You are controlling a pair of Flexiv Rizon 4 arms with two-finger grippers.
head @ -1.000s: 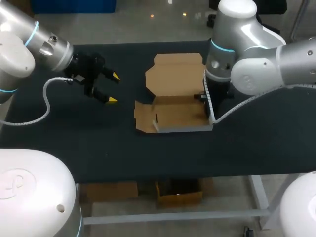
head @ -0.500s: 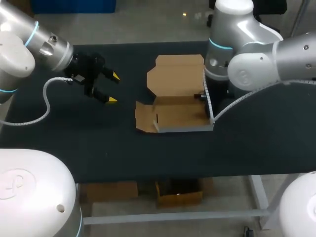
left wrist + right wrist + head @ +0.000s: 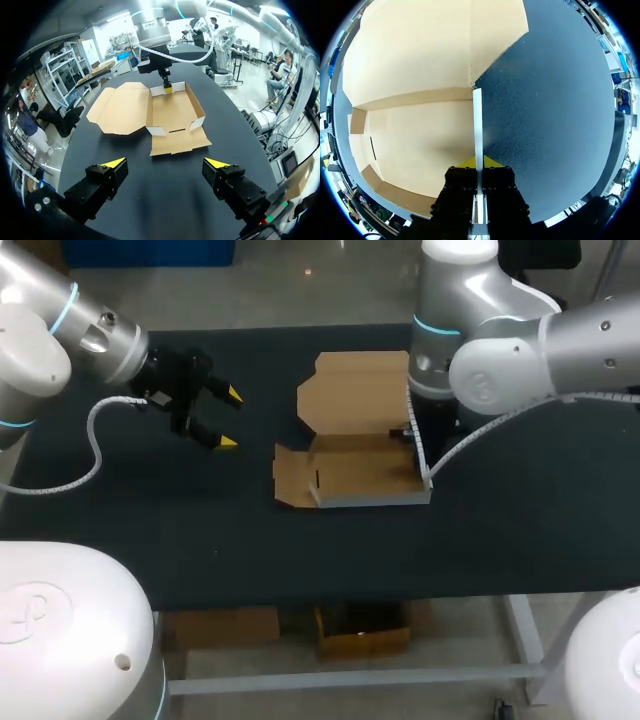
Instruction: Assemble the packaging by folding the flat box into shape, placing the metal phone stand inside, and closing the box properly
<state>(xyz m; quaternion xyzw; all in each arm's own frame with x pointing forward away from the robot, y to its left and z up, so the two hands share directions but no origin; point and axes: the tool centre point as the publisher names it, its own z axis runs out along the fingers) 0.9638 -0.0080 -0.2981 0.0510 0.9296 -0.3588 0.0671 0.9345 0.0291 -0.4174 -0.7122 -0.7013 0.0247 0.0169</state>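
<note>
The brown cardboard box (image 3: 355,472) lies partly folded at the table's middle, front and right walls up, its lid (image 3: 355,390) flat behind and one side flap (image 3: 288,475) flat on the left. My right gripper (image 3: 414,443) is shut on the upright right wall; in the right wrist view that wall's white edge (image 3: 478,125) runs out from between the yellow tips of the gripper (image 3: 479,163). My left gripper (image 3: 226,418) hangs open to the box's left, nothing in it. In the left wrist view its gripper (image 3: 165,163) faces the box (image 3: 172,112). No phone stand shows.
The black table (image 3: 500,530) has bare cloth to the left of the box, in front of it and to the right. My right arm's cable (image 3: 440,465) hangs beside the box's right wall.
My right arm's upper links have swung a little to the left while its gripper stays on the box wall; the lid shifted slightly. The left arm has not moved.
</note>
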